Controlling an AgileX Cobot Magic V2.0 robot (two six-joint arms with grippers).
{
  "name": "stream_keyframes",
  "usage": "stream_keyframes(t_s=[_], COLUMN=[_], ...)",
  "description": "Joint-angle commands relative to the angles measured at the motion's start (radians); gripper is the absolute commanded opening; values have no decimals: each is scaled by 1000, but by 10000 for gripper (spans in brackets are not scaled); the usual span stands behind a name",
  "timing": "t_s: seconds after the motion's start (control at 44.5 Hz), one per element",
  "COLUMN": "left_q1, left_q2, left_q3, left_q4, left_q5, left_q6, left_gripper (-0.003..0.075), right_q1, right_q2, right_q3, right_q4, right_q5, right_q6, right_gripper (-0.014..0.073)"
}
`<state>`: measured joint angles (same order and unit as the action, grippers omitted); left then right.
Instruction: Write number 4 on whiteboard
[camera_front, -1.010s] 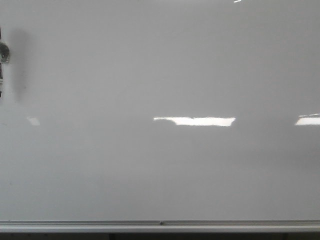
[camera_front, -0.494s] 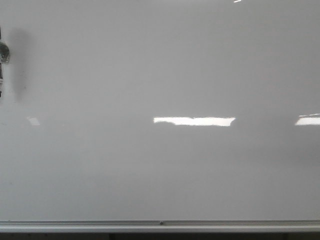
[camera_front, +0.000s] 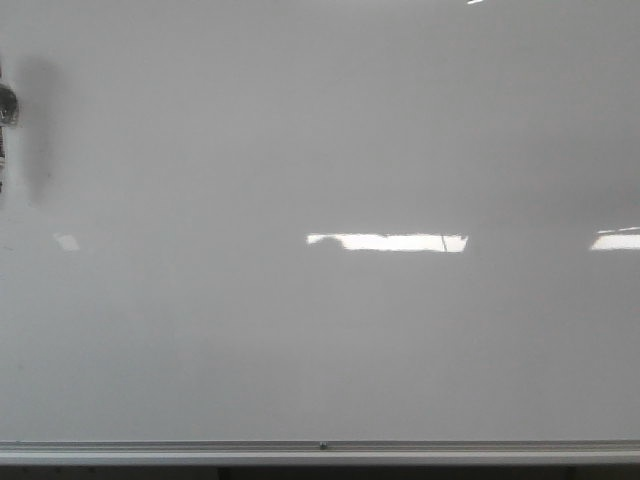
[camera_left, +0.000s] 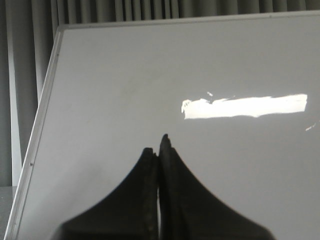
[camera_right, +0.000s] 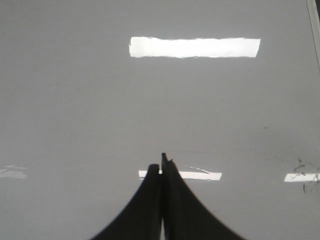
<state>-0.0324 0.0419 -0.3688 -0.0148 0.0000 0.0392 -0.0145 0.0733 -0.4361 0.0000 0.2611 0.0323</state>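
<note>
- The whiteboard (camera_front: 320, 150) fills almost the whole front view, glossy grey-white, with its thin silver frame edge (camera_front: 320, 447) running along the bottom
- No drawn 4 can be made out on the board in any view; the only dark line is a very short thin vertical mark (camera_front: 443, 242) crossing the right part of the bright reflection (camera_front: 386, 242) near the middle of the board
- A second reflection (camera_front: 615, 240) sits at the right edge of the front view, and a faint small one (camera_front: 67, 241) at the left
- At the far left edge of the front view a dark and silver object (camera_front: 6, 105) hangs against the board with a soft shadow beside it; what it is cannot be told
- Left gripper (camera_left: 159, 150): its two black fingers (camera_left: 145, 170) are pressed together with nothing between them, pointing at the board, whose frame corner and grey curtains (camera_left: 30, 50) behind show in this view
- Right gripper (camera_right: 161, 167): fingers pressed together as well, holding nothing, facing the board surface
- A few faint dark specks (camera_right: 299, 165) lie on the board towards its framed edge in the right wrist view
</note>
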Motion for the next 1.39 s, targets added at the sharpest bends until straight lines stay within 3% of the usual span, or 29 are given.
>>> stream_keyframes(t_s=[0.0, 0.269, 0.808, 0.898, 0.943, 1.078, 1.167, 1.37], left_q1=[2, 2, 2, 2, 2, 2, 2, 2], left_q2=[84, 299, 558, 581, 595, 625, 656, 760], left_q3=[-150, -348, -333, -333, -333, -333, -333, -333], left_q4=[-14, -14, 9, 36, 44, 52, 52, 25], left_q5=[71, 374, 477, 477, 477, 472, 472, 441], left_q6=[-2, -2, -2, 0, 0, 0, 0, -6], left_gripper=[-20, -20, -12, 70, 157, 447, 582, 599], right_q1=[1, 1, 1, 1, 1, 1, 1, 1], right_q2=[102, 313, 543, 571, 580, 585, 585, 585], right_q3=[-139, -268, -204, -204, -204, -204, -204, -204], right_q4=[0, 0, -35, -47, -47, -47, -47, -47], right_q5=[53, 161, 222, 221, 221, 220, 221, 221], right_q6=[-9, -9, -10, -10, -10, -10, -10, -10], right_gripper=[-69, -69, -57, 31, 90, 377, 505, 540])
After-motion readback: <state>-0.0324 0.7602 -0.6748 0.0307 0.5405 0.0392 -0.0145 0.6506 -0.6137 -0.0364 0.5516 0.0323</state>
